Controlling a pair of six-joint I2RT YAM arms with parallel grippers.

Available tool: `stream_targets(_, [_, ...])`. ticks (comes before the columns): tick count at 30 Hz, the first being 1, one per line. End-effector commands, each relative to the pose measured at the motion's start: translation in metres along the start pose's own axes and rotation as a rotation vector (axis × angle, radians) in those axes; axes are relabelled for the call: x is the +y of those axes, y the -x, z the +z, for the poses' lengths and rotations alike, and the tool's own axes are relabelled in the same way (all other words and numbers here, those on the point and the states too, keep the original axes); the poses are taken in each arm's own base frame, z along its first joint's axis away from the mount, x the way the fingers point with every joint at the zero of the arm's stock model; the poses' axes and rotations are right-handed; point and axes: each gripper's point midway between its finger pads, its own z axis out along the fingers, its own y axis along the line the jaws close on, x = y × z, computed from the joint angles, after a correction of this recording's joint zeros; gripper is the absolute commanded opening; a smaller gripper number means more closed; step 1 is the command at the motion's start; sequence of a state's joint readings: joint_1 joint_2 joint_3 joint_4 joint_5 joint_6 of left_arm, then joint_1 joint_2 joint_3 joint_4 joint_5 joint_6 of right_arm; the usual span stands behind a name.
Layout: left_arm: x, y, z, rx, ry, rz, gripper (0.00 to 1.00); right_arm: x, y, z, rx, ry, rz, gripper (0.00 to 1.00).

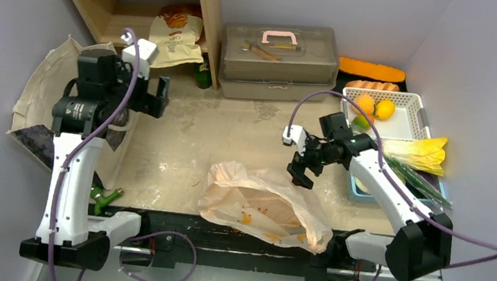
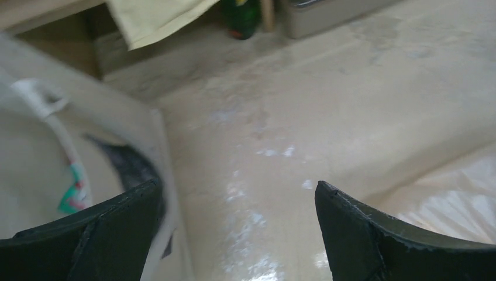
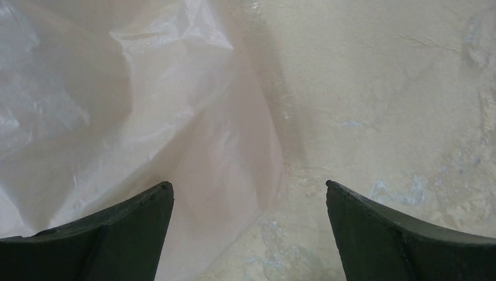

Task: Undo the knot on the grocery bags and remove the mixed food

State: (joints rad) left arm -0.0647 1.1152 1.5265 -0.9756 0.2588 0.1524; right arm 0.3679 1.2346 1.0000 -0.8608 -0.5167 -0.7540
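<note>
**A:** Surface: pale scuffed table; grocery bag crumpled at its near edge, knot indiscernible.

**B:** Just past the bag, right gripper, jaws spread, empty; farther left, left gripper, likewise spread; far right, cabbage and fruits, greens partly behind the right arm.

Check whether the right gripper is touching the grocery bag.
Cannot tell. In the top view the open right gripper overlaps the far edge of the grocery bag; the right wrist view shows plastic below one finger. Neither shows contact or a gap.
</note>
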Motion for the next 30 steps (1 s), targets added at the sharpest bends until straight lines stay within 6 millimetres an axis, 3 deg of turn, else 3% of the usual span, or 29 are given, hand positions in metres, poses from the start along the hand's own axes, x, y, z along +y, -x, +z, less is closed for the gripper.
stream_targets(1, [0.083, -0.037, -0.035, 0.152, 0.382, -0.052, 1.0, -0.008, 0.01, 0.024, 0.033, -0.004, -0.076, 0.99])
stream_targets(3, [0.116, -0.054, -0.044, 0.236, 0.515, -0.103, 1.0, -0.007, 0.011, 0.035, 0.056, 0.015, -0.085, 0.99])
stream_targets(5, [0.136, -0.066, -0.049, 0.291, 0.579, -0.166, 1.0, -0.004, 0.013, 0.044, 0.072, 0.043, -0.089, 0.99])
stream_targets(7, [0.149, -0.079, -0.05, 0.342, 0.623, -0.212, 1.0, 0.002, 0.013, 0.053, 0.083, 0.068, -0.102, 0.99])
stream_targets(11, [0.156, -0.096, -0.041, 0.371, 0.638, -0.21, 0.99, 0.009, 0.006, 0.072, 0.12, 0.097, -0.133, 0.98])
stream_targets(13, [0.156, -0.099, -0.034, 0.376, 0.618, -0.209, 0.94, 0.007, 0.002, 0.079, 0.135, 0.097, -0.122, 0.89])
stream_targets(15, [0.153, -0.106, -0.026, 0.407, 0.577, -0.211, 0.88, 0.007, -0.002, 0.083, 0.164, 0.113, -0.099, 0.68])
stream_targets(16, [0.151, -0.108, -0.023, 0.421, 0.559, -0.215, 0.84, 0.008, -0.001, 0.083, 0.172, 0.127, -0.088, 0.49])
stream_targets(17, [0.149, -0.111, -0.018, 0.434, 0.529, -0.218, 0.78, 0.011, -0.003, 0.083, 0.183, 0.148, -0.074, 0.38])
stream_targets(18, [0.145, -0.113, -0.014, 0.443, 0.498, -0.218, 0.72, 0.015, 0.001, 0.082, 0.173, 0.168, -0.068, 0.19])
stream_targets(19, [0.143, -0.113, -0.011, 0.443, 0.475, -0.222, 0.65, 0.019, 0.003, 0.08, 0.164, 0.187, -0.062, 0.06])
stream_targets(20, [0.139, -0.113, -0.007, 0.439, 0.447, -0.224, 0.56, 0.021, 0.005, 0.079, 0.153, 0.189, -0.06, 0.0])
stream_targets(22, [0.129, -0.11, -0.001, 0.43, 0.368, -0.22, 0.29, 0.017, 0.011, 0.075, 0.126, 0.151, -0.049, 0.0])
stream_targets(24, [0.118, -0.107, 0.003, 0.419, 0.3, -0.223, 0.13, 0.005, 0.017, 0.07, 0.114, 0.065, -0.031, 0.0])
stream_targets(27, [0.107, -0.1, 0.007, 0.4, 0.23, -0.217, 0.0, -0.02, 0.022, 0.058, 0.086, -0.046, 0.015, 0.0])
stream_targets(30, [0.1, -0.089, 0.009, 0.364, 0.185, -0.204, 0.0, -0.047, 0.023, 0.04, 0.042, -0.121, 0.108, 0.0])
